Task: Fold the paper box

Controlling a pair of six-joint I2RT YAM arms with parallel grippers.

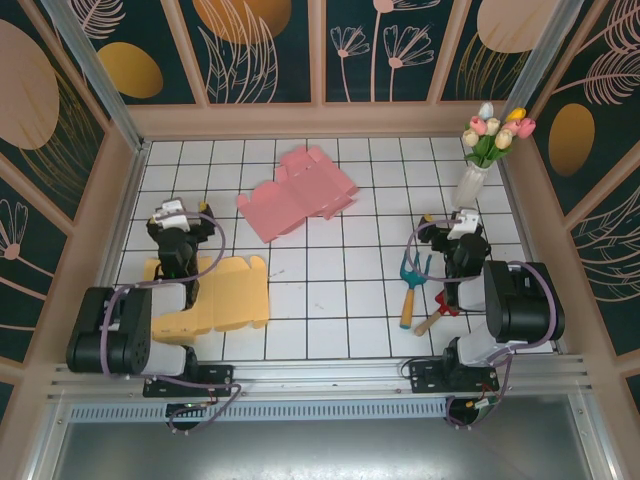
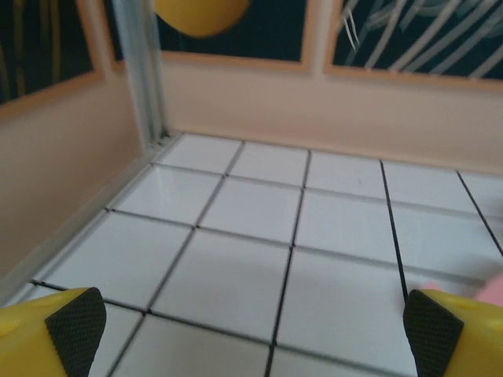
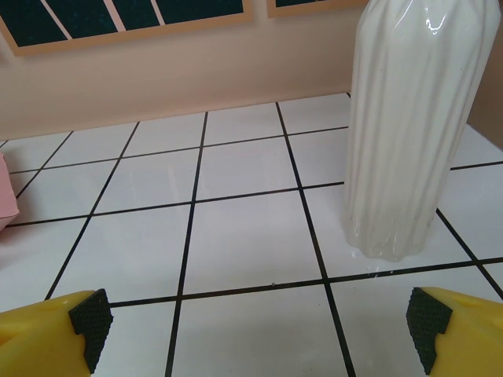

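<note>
A flat pink paper box blank (image 1: 297, 192) lies unfolded on the white tiled table at the back middle; its edge shows in the right wrist view as a pink sliver (image 3: 6, 196) and in the left wrist view as a pink corner (image 2: 493, 289). A flat yellow paper blank (image 1: 225, 295) lies at the front left, partly under the left arm. My left gripper (image 1: 185, 222) is open over bare tiles, its yellow fingers (image 2: 55, 334) wide apart. My right gripper (image 1: 462, 226) is open too, with fingers (image 3: 47, 334) spread and nothing between them, just short of the vase.
A white ribbed vase (image 3: 413, 126) with tulips (image 1: 495, 132) stands at the back right, close in front of the right gripper. Small garden tools (image 1: 412, 285) with wooden handles lie beside the right arm. Walls enclose the table (image 1: 330, 300) on three sides.
</note>
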